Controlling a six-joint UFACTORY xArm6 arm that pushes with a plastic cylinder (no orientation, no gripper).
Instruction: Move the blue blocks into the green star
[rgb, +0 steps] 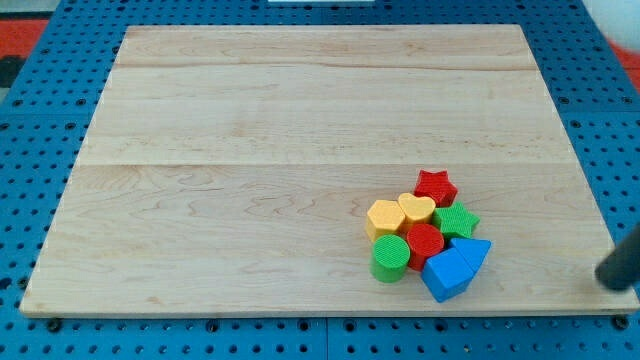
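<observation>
Wooden board (250, 120) on a blue pegboard (40, 100), seen from above. All blocks form one touching cluster in the board's lower right part. From the view's left: yellow hexagon (384, 217), with green cylinder (391, 258) below it; yellow heart (416, 209); red block (425, 243), shape unclear, at the cluster's centre; red star (436, 186) at the top; blue cube (446, 274) at the bottom; green star (457, 219); blue triangle (471, 252) at the right. Both blue blocks sit just below the green star, the triangle touching it. The rod (622, 262) enters at the view's right edge, well apart from the cluster; the tip is blurred but in view. The arm carries no fingers.
</observation>
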